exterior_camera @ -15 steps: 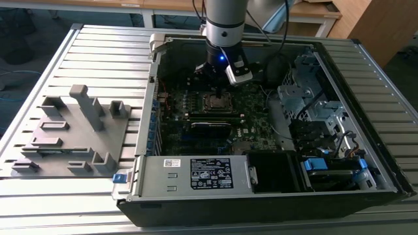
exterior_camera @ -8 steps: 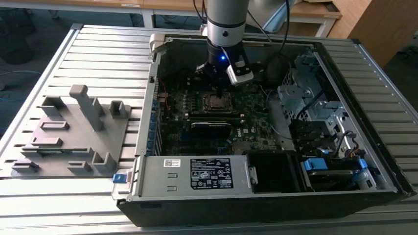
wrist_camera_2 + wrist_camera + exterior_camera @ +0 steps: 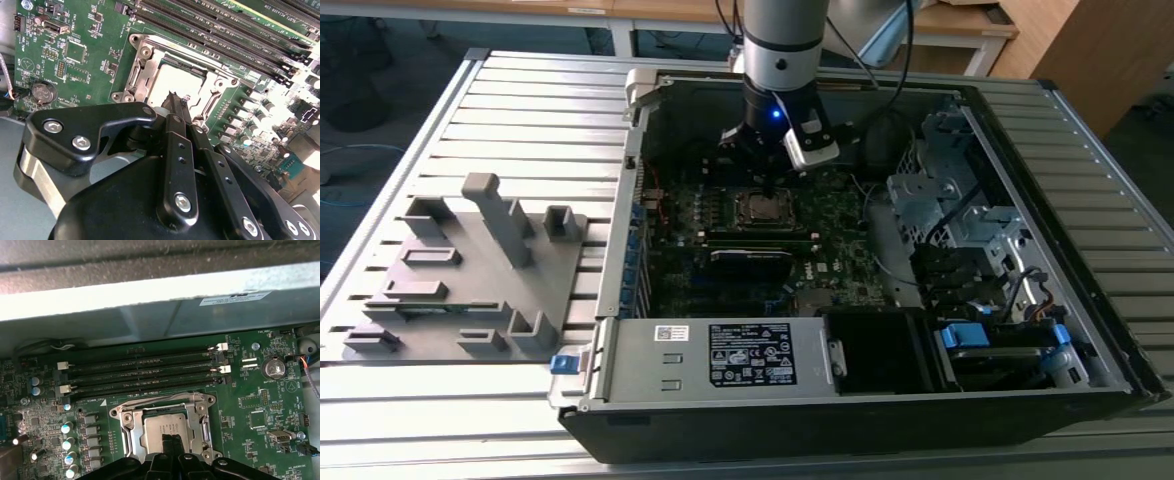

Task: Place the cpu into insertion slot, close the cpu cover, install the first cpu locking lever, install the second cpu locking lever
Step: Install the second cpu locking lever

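Observation:
The cpu (image 3: 160, 427) shows its dull silver top inside the insertion slot (image 3: 765, 207) on the green motherboard of the open computer case. The cpu cover (image 3: 131, 421), a metal frame with a square window, lies flat around the chip, and in the second wrist view the cpu (image 3: 172, 80) shows through the window of the cover (image 3: 150, 52). My gripper (image 3: 176, 97) hangs straight above the socket with its black fingers pressed together and nothing between them. Its tips (image 3: 172, 439) hover over the chip's edge. In the exterior view the gripper (image 3: 767, 183) sits just over the socket.
Long black memory slots (image 3: 145, 372) run beside the socket toward the case wall (image 3: 150, 295). A coin battery (image 3: 274, 367) sits on the board. A grey fixture plate (image 3: 467, 270) lies at the exterior view's left. The power supply (image 3: 720, 355) and drive cage (image 3: 947, 210) crowd the case.

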`<state>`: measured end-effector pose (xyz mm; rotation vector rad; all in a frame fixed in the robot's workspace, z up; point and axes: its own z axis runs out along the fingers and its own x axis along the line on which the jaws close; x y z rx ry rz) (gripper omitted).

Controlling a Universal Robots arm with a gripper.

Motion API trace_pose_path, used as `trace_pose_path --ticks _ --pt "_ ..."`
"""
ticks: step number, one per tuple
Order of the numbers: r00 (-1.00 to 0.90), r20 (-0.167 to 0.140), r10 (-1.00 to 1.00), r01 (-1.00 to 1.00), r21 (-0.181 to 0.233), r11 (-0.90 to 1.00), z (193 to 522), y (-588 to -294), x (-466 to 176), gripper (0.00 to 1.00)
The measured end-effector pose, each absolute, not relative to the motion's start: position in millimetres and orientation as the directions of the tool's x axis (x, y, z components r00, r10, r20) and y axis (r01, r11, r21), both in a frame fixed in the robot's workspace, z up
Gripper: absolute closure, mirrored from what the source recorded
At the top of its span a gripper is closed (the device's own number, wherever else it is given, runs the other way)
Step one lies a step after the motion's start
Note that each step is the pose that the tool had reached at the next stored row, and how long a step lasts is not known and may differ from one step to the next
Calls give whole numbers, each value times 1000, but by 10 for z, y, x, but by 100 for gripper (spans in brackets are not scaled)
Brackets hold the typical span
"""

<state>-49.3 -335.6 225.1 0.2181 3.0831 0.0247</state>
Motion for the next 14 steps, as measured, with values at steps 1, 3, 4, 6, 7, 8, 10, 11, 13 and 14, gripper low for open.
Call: trace_pose_path --ticks 1,3,4,6,7,8,10,11,13,14 --pt "-989 -50 141 140 20 990 2251 -3356 -493 90" --pt "-989 -49 141 140 20 990 2252 -3356 -493 90" --pt "-989 -49 141 140 19 990 2254 -3356 -493 90" --pt "-989 -49 141 140 20 990 2254 -3356 -493 90" --pt "-989 -49 141 140 19 990 2257 -3356 -494 90" --pt "-989 -49 141 140 19 990 2262 -3356 -494 90" --pt "-989 -49 141 140 19 990 2269 -3356 -493 90" --pt "-989 -49 141 140 19 990 2273 -3356 -493 90" --pt "-989 -49 141 140 19 990 2281 -3356 -493 90" --pt "-989 -49 141 140 20 990 2285 -3356 -493 90"
